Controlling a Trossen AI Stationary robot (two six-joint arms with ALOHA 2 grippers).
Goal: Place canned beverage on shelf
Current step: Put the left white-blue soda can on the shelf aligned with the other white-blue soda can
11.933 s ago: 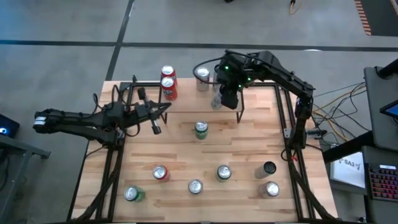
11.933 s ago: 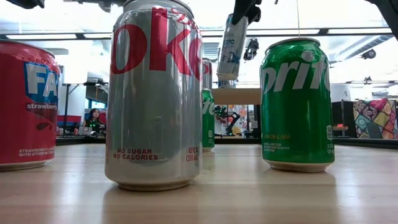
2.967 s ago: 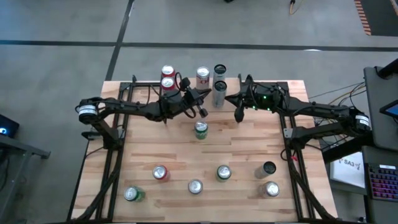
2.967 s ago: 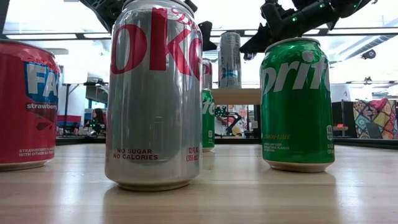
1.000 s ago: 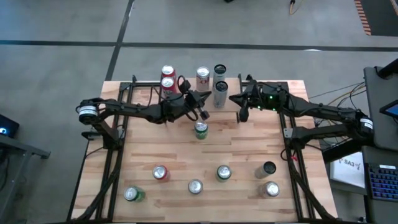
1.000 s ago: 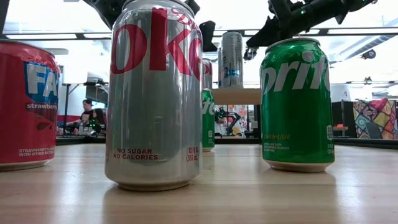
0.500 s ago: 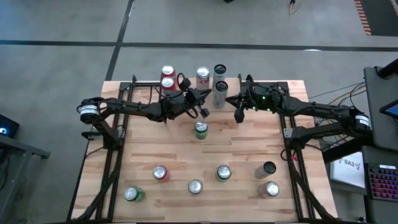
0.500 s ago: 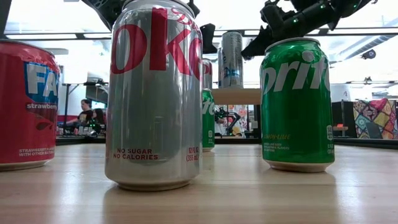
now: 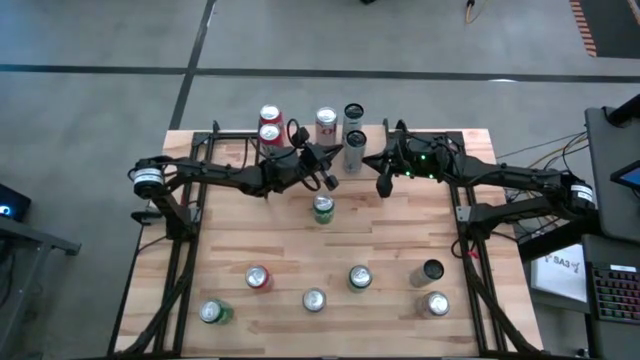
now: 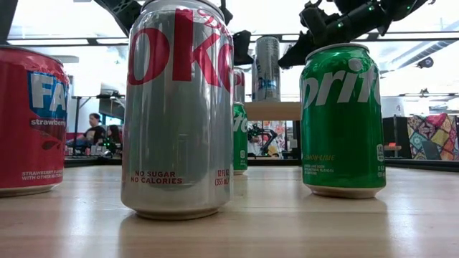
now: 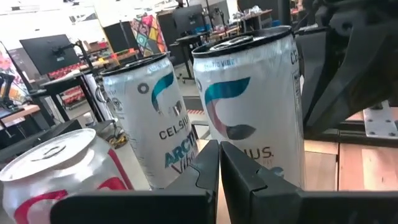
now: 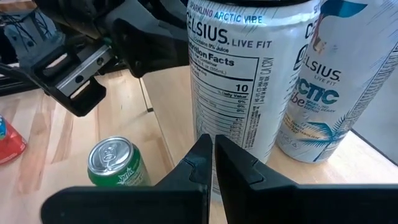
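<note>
From above, both arms reach in toward the shelf (image 9: pixel 345 150) at the far side of the table (image 9: pixel 400 245). The left gripper (image 9: pixel 327 181) sits just to one side of the tall silver can (image 9: pixel 353 150) standing on the shelf, and the right gripper (image 9: pixel 383 186) sits just to the other side. Both pairs of jaws are together and hold nothing, so the can looks already delivered, with the grippers flanking it rather than gripping. Two more cans, one silver-topped (image 9: pixel 326 124) and one dark-topped (image 9: pixel 353 113), stand beyond it, and a green can (image 9: pixel 323 208) stands on the table short of the jaws.

At table height, a big silver soda can (image 10: pixel 179 107) and a green soda can (image 10: pixel 342 118) fill the foreground on pale wood planks. Between them, far back, the tall can (image 10: pixel 267 68) stands upright on the raised shelf board (image 10: pixel 276 110), dark arm parts above it on both sides. Beyond is a bright workshop with desks and a seated person (image 10: pixel 93 130).

From the left wrist, the closed fingers (image 11: pixel 219 168) point straight at the tall can (image 11: pixel 252 99), just ahead of them; a second slim can (image 11: pixel 152 115) stands next to it.

From the right wrist, the shut fingers (image 12: pixel 208 163) aim at the same can's label side (image 12: pixel 239 74), very near, possibly touching. The green can (image 12: pixel 117 163) sits lower on the table.
</note>
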